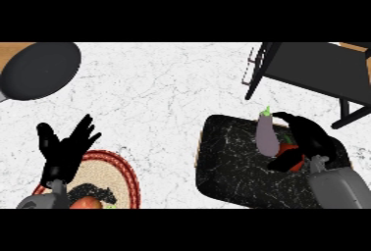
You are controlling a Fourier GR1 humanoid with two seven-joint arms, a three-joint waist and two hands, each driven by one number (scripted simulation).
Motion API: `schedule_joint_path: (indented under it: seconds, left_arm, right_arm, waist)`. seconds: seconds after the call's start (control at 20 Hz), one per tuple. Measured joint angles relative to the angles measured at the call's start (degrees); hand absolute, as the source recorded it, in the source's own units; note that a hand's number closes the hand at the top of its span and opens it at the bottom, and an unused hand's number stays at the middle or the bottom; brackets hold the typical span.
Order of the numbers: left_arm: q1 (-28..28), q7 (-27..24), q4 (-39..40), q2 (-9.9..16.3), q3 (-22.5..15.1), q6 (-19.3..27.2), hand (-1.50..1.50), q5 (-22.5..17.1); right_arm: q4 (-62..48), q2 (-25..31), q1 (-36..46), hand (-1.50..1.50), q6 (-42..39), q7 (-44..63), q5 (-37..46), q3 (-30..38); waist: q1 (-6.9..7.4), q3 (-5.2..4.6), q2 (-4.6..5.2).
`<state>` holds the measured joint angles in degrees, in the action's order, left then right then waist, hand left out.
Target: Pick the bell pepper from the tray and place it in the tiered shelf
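Bell pepper [288,147], red and mostly hidden, sits on the black tray [232,166] with the right hand [308,139] curled round it. Just left of it lies a purple eggplant [267,135]. Farther off stands the dark tiered shelf [311,63]. At the near left, the left hand [65,149] rests open above a woven plate [119,171] on the marble surface [159,98].

A white marble surface [159,93] with fine grey veins fills my view. Bare wood [10,50] shows at the upper left corner and again at the upper right edge. Light falls evenly, with soft shadows.
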<state>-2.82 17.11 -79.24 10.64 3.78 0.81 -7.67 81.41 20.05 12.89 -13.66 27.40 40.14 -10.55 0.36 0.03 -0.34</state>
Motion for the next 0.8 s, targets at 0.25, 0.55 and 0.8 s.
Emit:
schedule_joint_path:
  seconds: [0.25, 0.55, 0.8]
  left_arm:
    - [0.43, -1.18, 0.19, 0.01, 0.54, -0.69, 0.00, -0.08]
    - [-0.58, -0.10, 1.09, 0.30, 1.17, -1.13, 0.00, 0.00]
    - [-1.06, 0.40, 0.87, 0.17, 1.02, -1.02, 0.00, 0.33]
  right_arm:
    - [-0.73, 1.20, -0.35, 1.50, -2.48, -5.06, 1.33, -2.01]
    - [-0.31, -2.49, -0.74, 1.50, -0.87, -6.79, 2.13, -2.31]
    - [-3.23, -11.44, 4.23, 1.50, 1.30, 3.27, 2.70, -1.82]
  waist:
    - [-0.19, -0.42, -0.40]
    - [-0.39, -0.60, -0.58]
    - [0.01, -0.47, -0.26]
